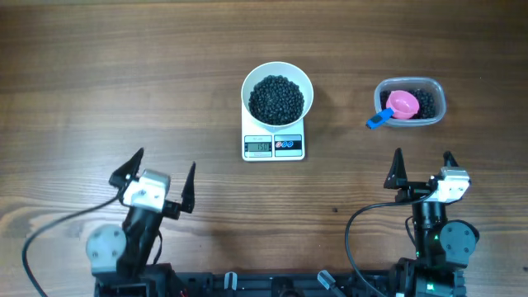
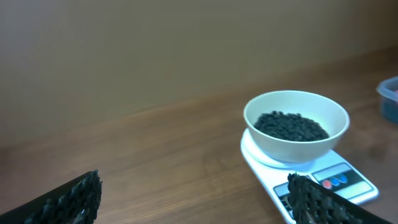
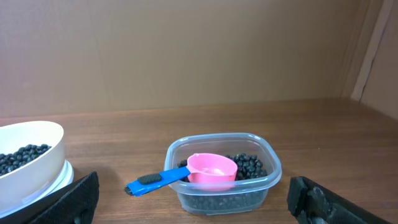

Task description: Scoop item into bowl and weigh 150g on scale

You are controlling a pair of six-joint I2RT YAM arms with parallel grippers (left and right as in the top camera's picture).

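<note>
Overhead view was where the layout could be read best, tbh. A round plain white bowl (image 1: pixel 246 92) was seen sitting on a small flat white rectangular kitchen scale (image 1: pixel 274 147) near the middle of the brown wooden table (image 1: pixel 124 66). A dark heap of tiny round black beans (image 1: pixel 276 100) was piled inside the bowl. At about 3 o'clock from it, well apart, a clear rounded-rectangular plastic container (image 1: pixel 441 103) was found with more beans in it. A pink plastic scoop with a blue handle (image 1: pixel 403 104) was laid across those, with the handle stuck out over the rim toward 8 o'clock.

The left gripper (image 1: pixel 164 159) was held at 8 o'clock and the right gripper (image 1: pixel 422 154) at 4 o'clock. Both pairs of fingers were spread wide, with nothing caught between them and nothing touched.

Scooping was judged mostly done, so the step in hand was probably checking the reading. The display digits couldn't be made out for sure. Nothing should be leaned on the bowl or scale while the number settles. If it's short, the blue handle should be pinched by the right arm and only part-scoops tipped in, low over the bowl's middle. Overshooting is best avoided, since beans are fiddlier to take back out.
</note>
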